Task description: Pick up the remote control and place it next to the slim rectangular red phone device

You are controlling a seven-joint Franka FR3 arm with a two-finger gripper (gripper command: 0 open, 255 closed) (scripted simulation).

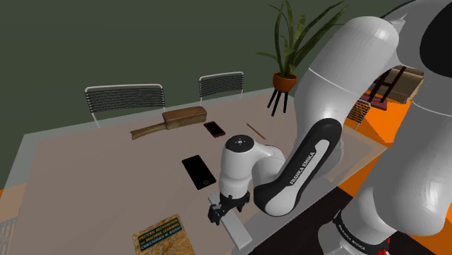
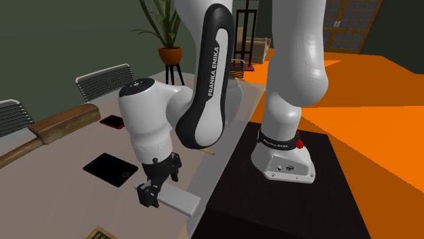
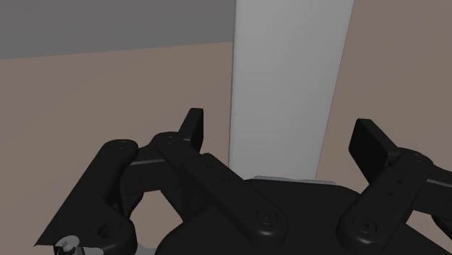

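I am looking at a big brown table (image 1: 87, 159). Far to the left, near the front edge, lies a book (image 1: 165, 235). It is at about eight o'clock from the gripper (image 1: 222, 211).

Farther back lies a wooden tool with a long handle (image 1: 174, 120). A flat black device (image 1: 198, 172) lies at eleven o'clock from the gripper, quite near it.

The red phone (image 1: 214, 129) lies flat at twelve o'clock from the gripper, well apart from it. The wooden tool is just beside the phone, at ten o'clock.

The white arm (image 1: 304, 159) bends down so the black gripper points at the table's front edge. The remote control (image 1: 235, 228) lies flat there and is drawn as a plain white bar. From the hand camera the bar (image 3: 290, 87) runs between the two fingers (image 3: 192, 127). The fingers are spread wide on each side of it and do not touch it, so nothing is held.

A thin stick (image 1: 255, 131) lies at three o'clock from the red phone. A plant (image 1: 286, 51) in an orange pot stands past the table's far corner.
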